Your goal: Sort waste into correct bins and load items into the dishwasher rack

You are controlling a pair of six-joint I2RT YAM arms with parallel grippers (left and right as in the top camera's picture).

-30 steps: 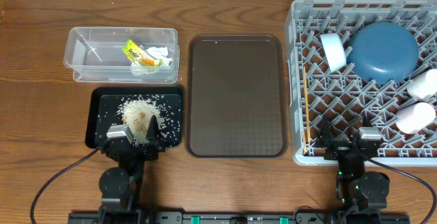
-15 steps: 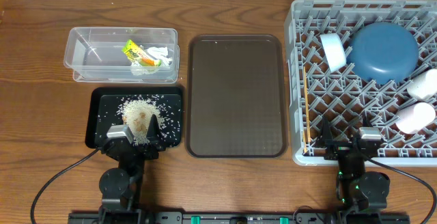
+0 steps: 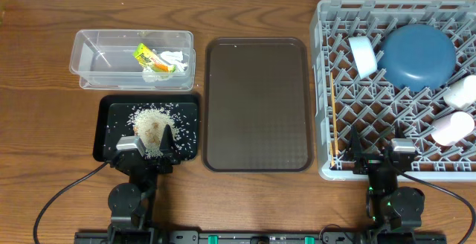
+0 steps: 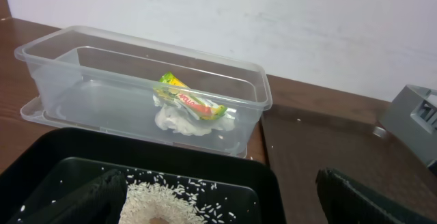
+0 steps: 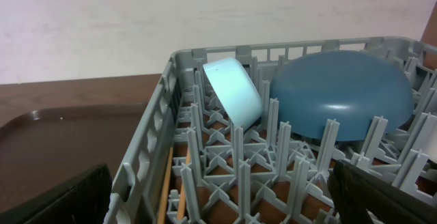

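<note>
The grey dishwasher rack (image 3: 327,88) holds a dark-blue bowl (image 3: 418,54), a white-and-pale-blue bowl (image 3: 363,55), a cream cup (image 3: 462,91), a pink cup (image 3: 452,128) and wooden chopsticks (image 3: 334,129) along its left wall. In the clear tub (image 3: 93,54) lie the yellow-green wrapper (image 3: 147,56) and white tissue (image 3: 172,57). White rice scraps (image 3: 152,121) are piled in the black tray (image 3: 108,117). My left gripper (image 3: 148,146) stands open over the black tray's near edge. My right gripper (image 3: 379,149) stands open over the rack's near edge. Neither holds anything.
A flat brown serving tray (image 3: 256,103) lies between the bins and the rack. A white wall (image 4: 273,19) runs behind the table. Black cables (image 3: 63,196) trail from the grippers to the table's front edge.
</note>
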